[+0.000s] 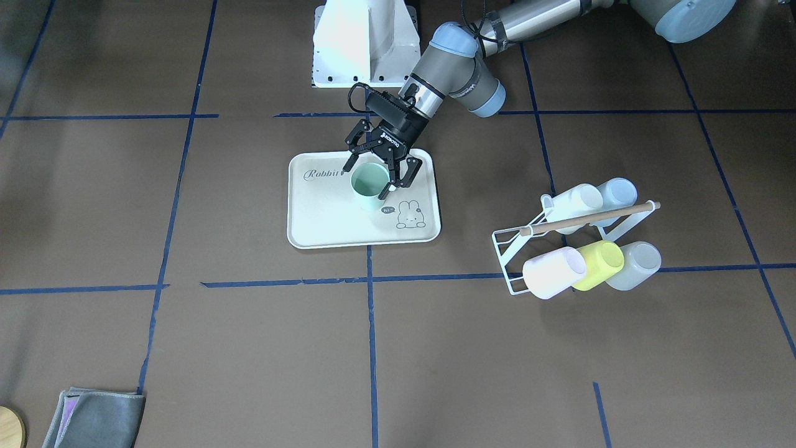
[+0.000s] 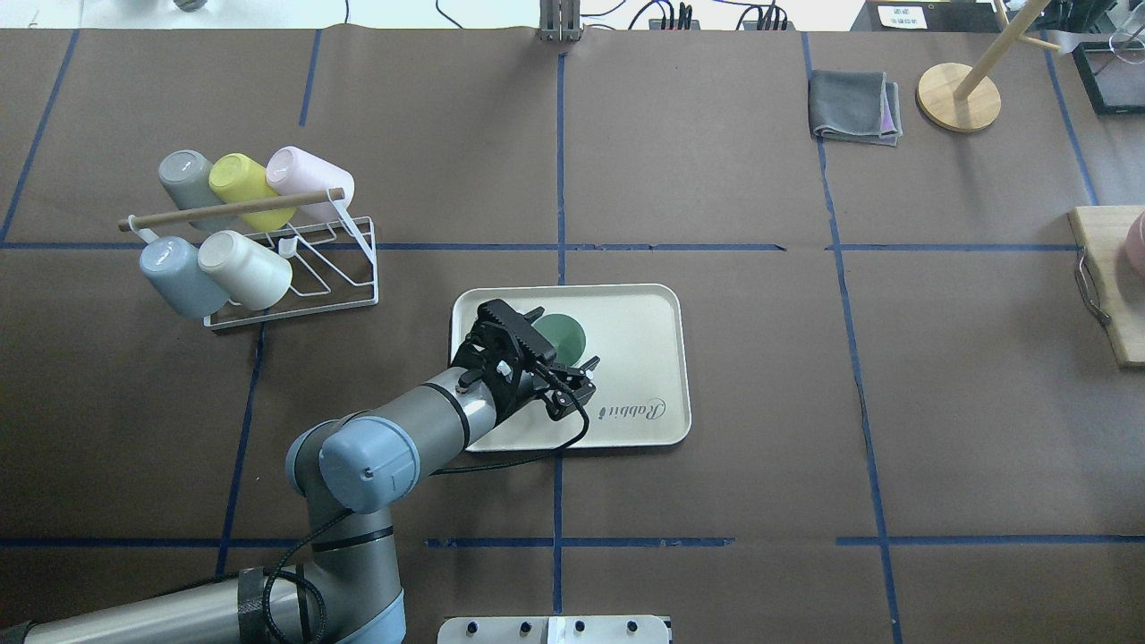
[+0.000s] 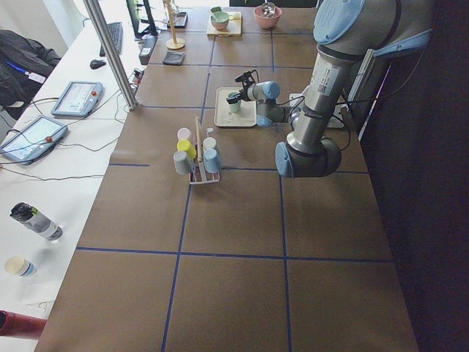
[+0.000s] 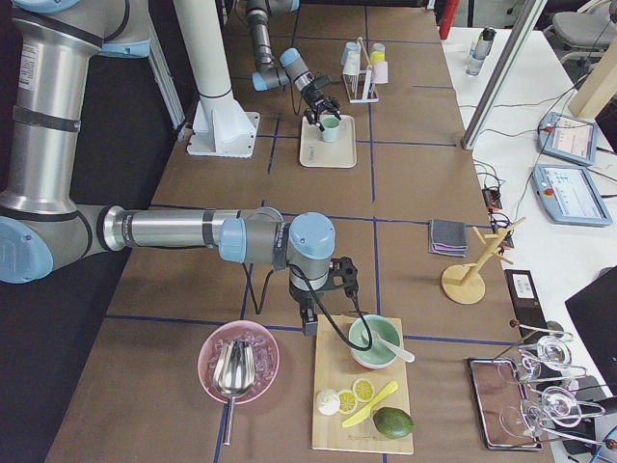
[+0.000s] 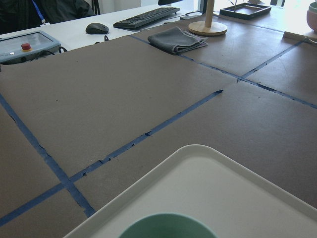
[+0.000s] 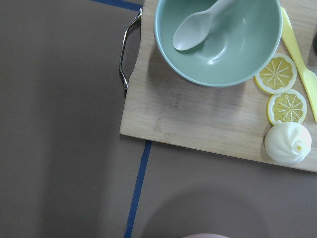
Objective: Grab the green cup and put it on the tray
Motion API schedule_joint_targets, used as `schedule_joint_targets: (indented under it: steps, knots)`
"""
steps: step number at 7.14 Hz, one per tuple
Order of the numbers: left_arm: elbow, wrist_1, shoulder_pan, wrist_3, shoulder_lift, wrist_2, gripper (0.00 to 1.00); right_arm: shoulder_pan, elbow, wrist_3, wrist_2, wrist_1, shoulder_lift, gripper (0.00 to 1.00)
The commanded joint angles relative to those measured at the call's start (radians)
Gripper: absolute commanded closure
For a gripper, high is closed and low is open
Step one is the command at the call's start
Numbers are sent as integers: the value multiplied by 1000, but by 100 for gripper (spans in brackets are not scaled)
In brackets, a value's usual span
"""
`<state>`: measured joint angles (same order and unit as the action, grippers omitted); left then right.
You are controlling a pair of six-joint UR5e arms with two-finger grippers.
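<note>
The green cup (image 1: 370,186) stands upright on the cream tray (image 1: 323,218), beside the "Rabbit" script and above the bunny drawing. My left gripper (image 1: 375,177) is open, with one finger on each side of the cup and a small gap showing at each. From overhead the cup (image 2: 562,333) sits in the tray's (image 2: 644,340) left half, between the left gripper's (image 2: 564,338) fingers. The left wrist view shows the cup's rim (image 5: 168,227) and the tray (image 5: 208,188). My right gripper (image 4: 308,323) hangs over the table's far right end. It is open.
A white wire rack (image 2: 295,268) holding several cups on their sides stands on the robot's left. A grey cloth (image 2: 854,107) and a wooden stand (image 2: 957,94) are at the far right. Under the right wrist lies a cutting board (image 6: 198,114) with a green bowl (image 6: 218,39).
</note>
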<state>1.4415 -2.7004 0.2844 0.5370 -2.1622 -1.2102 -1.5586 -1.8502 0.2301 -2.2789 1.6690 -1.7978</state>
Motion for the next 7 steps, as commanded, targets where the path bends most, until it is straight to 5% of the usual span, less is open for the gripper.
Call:
schedule_joint_targets:
  steps: [1,3,7]
  knots:
    - [90,19,12,-43,4,-3,0,0,-3,-2,-1,0,2,0]
    - [175,149,54,-48,12,-79,0,0,-7,-2,-1,-2,3,0]
    - [429,669,290,-150,101,-490,0,0,-4,0,1,-3,9,0]
